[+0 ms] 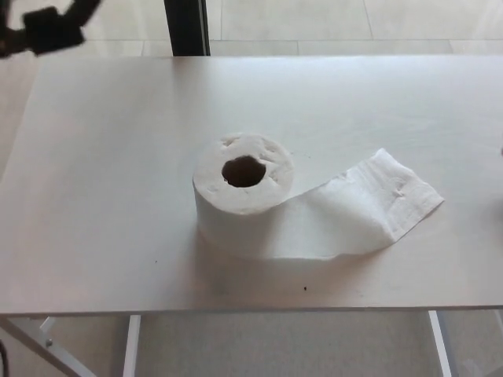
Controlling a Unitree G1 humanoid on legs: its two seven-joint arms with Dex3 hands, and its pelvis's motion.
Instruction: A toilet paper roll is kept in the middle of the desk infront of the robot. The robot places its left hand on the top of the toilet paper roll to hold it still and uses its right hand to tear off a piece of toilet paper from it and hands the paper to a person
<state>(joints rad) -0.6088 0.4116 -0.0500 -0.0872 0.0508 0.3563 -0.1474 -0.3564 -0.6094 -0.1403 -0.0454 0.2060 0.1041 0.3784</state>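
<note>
A white toilet paper roll [244, 192] stands on end in the middle of the pale desk [102, 173], its dark core hole facing up. A loose tail of paper [369, 208] runs from the roll's base out to the right and lies flat on the desk. My left hand [47, 27] shows blurred and black at the top left corner. It is far from the roll, holds nothing, and its fingers are apart. My right hand is out of the picture.
A dark vertical post [187, 27] stands behind the desk's far edge. The white desk legs [130, 345] show below the near edge, with tiled floor beyond.
</note>
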